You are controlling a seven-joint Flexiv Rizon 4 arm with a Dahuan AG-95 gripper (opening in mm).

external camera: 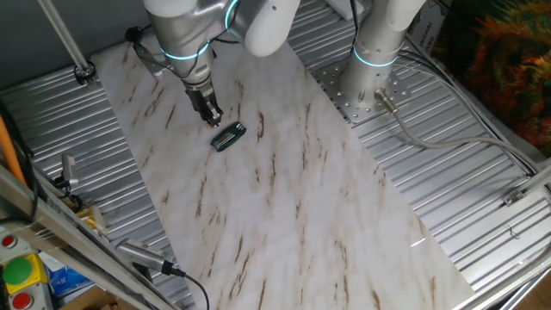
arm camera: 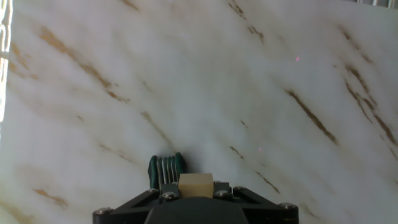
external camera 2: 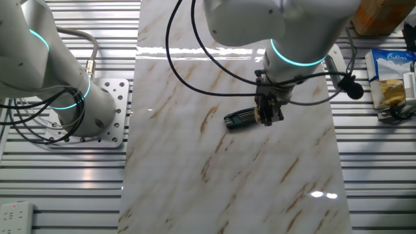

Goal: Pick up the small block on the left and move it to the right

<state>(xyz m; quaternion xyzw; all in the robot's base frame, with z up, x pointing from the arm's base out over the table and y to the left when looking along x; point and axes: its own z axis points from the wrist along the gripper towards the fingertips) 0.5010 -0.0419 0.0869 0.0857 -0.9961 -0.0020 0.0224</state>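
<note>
The small tan block (arm camera: 195,185) sits between my gripper's jaws in the hand view, held just above the marble tabletop. It also shows as a light spot at the fingertips in the other fixed view (external camera 2: 266,117). My gripper (external camera: 211,114) (external camera 2: 268,116) (arm camera: 195,190) is shut on it. A flat dark oblong piece with greenish edge (external camera: 229,137) (external camera 2: 240,119) (arm camera: 165,168) lies on the marble right beside the gripper.
The marble board (external camera: 284,198) rests on a ribbed metal table (external camera: 465,198). My arm's base (external camera: 374,69) (external camera 2: 71,97) stands beside the board. Boxes (external camera 2: 390,78) and cables lie at the table's edge.
</note>
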